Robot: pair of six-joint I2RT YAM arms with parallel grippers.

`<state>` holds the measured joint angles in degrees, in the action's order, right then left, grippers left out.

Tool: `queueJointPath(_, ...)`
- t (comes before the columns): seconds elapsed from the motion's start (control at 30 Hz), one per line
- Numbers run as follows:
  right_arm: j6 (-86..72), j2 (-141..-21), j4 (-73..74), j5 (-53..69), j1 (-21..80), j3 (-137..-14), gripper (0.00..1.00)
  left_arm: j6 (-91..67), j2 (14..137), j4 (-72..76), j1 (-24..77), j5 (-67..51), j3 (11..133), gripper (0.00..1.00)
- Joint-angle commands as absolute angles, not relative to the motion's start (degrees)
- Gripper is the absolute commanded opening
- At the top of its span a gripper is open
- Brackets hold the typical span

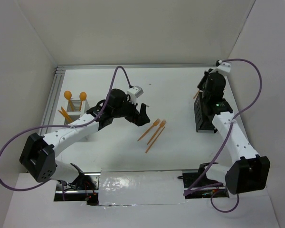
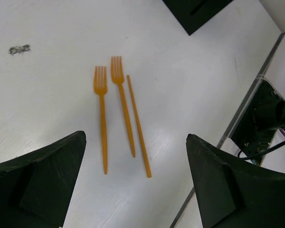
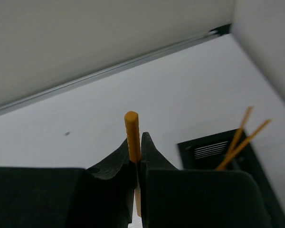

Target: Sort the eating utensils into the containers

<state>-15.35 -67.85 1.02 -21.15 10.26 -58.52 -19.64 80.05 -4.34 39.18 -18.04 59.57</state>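
Two orange forks [image 2: 100, 90] [image 2: 117, 76] and a plain orange chopstick [image 2: 138, 126] lie side by side on the white table, also seen mid-table from above as the forks [image 1: 155, 125] and the chopstick [image 1: 155, 141]. My left gripper [image 2: 135, 138] hovers open just short of their handle ends, with nothing between its fingers [image 2: 47, 180]. My right gripper [image 3: 137, 142] is shut on an upright orange stick, held beside the black container [image 3: 206, 151]. That container holds two orange handles [image 3: 237, 137]. The white container [image 1: 75, 110] stands at the left with two spoons [image 1: 68, 94].
The black container [image 1: 203, 116] sits at the right under my right arm, close to the right wall. A metal rail [image 1: 52, 102] runs along the table's left edge beside the white container. A glossy white sheet [image 1: 140, 186] covers the near edge between the arm bases.
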Motion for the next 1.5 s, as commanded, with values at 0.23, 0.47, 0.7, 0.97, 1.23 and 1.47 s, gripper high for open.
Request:
queueJointPath(0.23,-5.7,-76.0,-3.8,-18.7,-5.3,-62.2,0.0,-17.9,84.0,-11.5,37.7,-14.2,59.5,0.93)
queueJointPath(0.47,-4.7,-78.9,-9.5,-15.4,-7.6,-59.8,0.03,-17.4,85.3,-10.8,37.8,-15.6,59.7,0.91)
queueJointPath(0.7,-4.7,-80.3,-11.2,-12.0,-7.6,-58.6,0.43,-16.7,86.1,-11.7,37.8,-15.7,59.8,0.91)
queueJointPath(0.97,-8.3,-75.4,-6.2,-11.4,-7.7,-59.2,0.79,-15.7,89.6,-15.3,38.0,-12.0,62.4,0.88)
queueJointPath(1.23,-11.9,-65.9,0.3,-1.5,-7.6,-59.3,0.91,-13.0,95.3,-16.3,41.0,-10.2,64.1,0.83)
queueJointPath(1.47,-14.1,-60.4,2.8,-0.3,-7.5,-56.3,0.92,-12.7,102.7,-19.2,44.7,-2.6,68.5,0.73)
